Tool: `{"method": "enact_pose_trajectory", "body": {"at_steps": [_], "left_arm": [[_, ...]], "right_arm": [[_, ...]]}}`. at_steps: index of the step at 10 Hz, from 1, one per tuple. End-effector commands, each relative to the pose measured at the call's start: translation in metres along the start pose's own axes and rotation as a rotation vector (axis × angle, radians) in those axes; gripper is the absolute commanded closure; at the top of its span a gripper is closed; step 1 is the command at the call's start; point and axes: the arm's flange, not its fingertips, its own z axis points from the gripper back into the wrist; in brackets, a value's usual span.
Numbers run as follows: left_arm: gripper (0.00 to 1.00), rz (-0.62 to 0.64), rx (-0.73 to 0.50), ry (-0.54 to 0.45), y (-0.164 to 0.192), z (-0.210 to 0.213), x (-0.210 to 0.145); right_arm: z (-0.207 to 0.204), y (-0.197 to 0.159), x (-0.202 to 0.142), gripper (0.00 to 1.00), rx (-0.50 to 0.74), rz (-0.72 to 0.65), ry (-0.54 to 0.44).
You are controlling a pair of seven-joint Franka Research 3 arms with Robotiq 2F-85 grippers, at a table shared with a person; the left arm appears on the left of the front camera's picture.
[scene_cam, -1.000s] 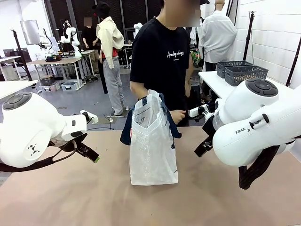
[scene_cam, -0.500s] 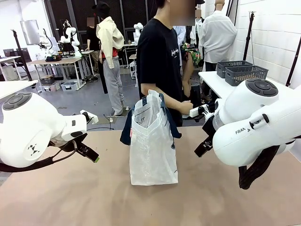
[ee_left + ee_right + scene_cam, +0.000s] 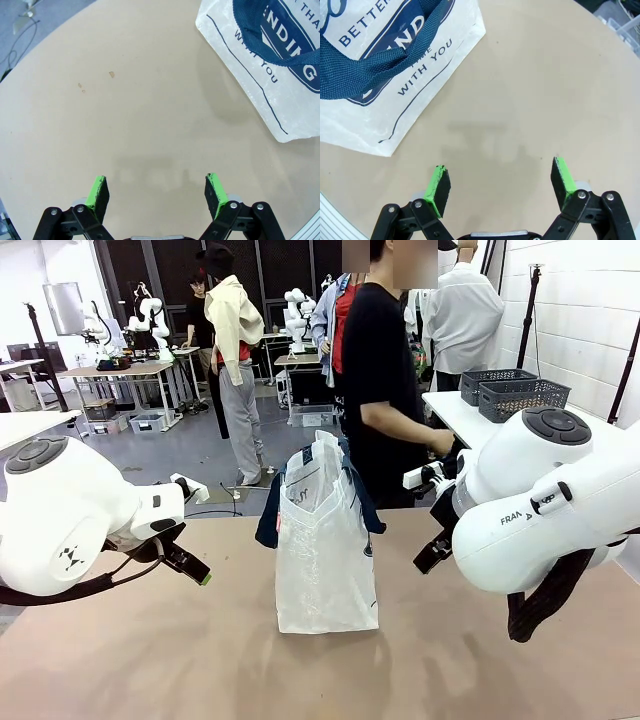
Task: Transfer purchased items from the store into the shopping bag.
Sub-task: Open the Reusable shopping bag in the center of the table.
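1. The left gripper (image 3: pixel 157 189) hangs over the bare table (image 3: pixel 125 100). Its green-padded fingers (image 3: pixel 98 191) are spread wide with nothing between them.
2. The shopping bag (image 3: pixel 280 100) sits on the table ahead of those fingers, off toward the right-hand pad and well apart from both.
3. The right gripper (image 3: pixel 500 184) is also spread wide and empty above the tabletop.
4. From its fingers the bag lies ahead toward the left-hand pad, clear of it. A navy strap handle (image 3: pixel 380 65) is draped across the printed logo.
5. In the front view the bag stands upright between the two grippers, touching neither. A person (image 3: pixel 385 390) stands beyond it.
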Motion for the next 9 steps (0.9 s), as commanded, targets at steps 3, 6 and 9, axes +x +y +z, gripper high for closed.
{"method": "enact_pose_trajectory", "body": {"at_steps": [3,6,9], "left_arm": [[0.00,0.002,0.001,0.000,0.0011,0.0001,-0.0003],[0.00,0.002,0.001,0.000,0.0011,0.0001,-0.0003],[0.00,0.002,0.001,0.000,0.0011,0.0001,-0.0003]], "right_arm": [[0.0000,-0.0001,0.0000,0.00,0.000,0.000,0.000],[0.0000,-0.0001,0.0000,0.00,0.000,0.000,0.000],[0.0000,-0.0001,0.0000,0.00,0.000,0.000,0.000]]}}
